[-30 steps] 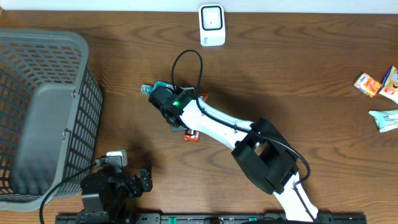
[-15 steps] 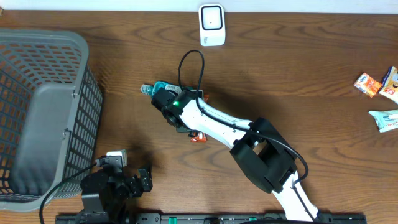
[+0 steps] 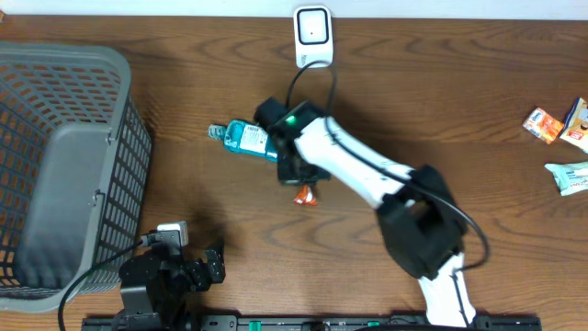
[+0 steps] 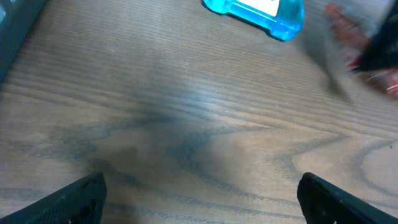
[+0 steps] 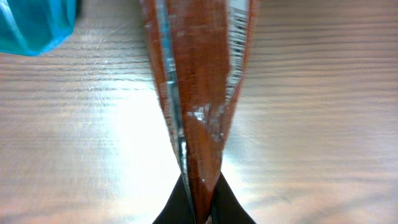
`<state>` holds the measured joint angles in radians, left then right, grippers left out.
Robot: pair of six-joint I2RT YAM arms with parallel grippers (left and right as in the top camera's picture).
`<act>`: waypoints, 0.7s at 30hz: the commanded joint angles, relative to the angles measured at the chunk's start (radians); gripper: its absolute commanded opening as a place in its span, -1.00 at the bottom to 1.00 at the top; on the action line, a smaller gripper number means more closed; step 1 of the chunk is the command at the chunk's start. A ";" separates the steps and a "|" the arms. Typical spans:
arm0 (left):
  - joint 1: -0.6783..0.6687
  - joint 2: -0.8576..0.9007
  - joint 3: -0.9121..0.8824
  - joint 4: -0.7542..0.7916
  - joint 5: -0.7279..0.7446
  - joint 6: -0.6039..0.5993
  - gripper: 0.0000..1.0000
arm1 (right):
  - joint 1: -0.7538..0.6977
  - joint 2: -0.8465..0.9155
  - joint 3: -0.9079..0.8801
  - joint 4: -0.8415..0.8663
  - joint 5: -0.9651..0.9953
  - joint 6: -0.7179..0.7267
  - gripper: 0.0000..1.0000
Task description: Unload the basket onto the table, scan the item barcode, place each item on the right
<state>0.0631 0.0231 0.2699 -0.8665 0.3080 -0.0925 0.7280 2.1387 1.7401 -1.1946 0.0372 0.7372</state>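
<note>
The right jaws pinch the reddish packet (image 5: 199, 93), the picking done, but the scanner (image 3: 312, 37) sits well beyond them, barcode unscanned; left jaws spread.

A: Surface?
B: Dark brown wood-grain table (image 3: 478, 83), fills nearly the whole overhead view.
A: Anything beyond it?
B: Thin pale strip (image 3: 441, 7) along the far edge, wall or floor unclear. Soft glare on the wood.
</note>
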 commanded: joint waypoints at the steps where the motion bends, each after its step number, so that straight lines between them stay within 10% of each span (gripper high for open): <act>1: -0.004 -0.005 0.001 -0.008 -0.003 0.006 0.96 | -0.023 -0.122 0.021 -0.047 0.080 -0.035 -0.97; 11: -0.004 -0.005 0.001 -0.008 -0.003 0.006 0.96 | 0.047 -0.222 0.021 -0.164 0.440 0.034 -0.97; 21: -0.004 -0.005 0.001 -0.008 -0.003 0.006 0.96 | 0.214 -0.222 0.019 -0.214 0.373 -0.911 -0.97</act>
<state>0.0631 0.0231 0.2699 -0.8665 0.3080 -0.0921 0.9157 1.9316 1.7485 -1.3914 0.4885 0.2077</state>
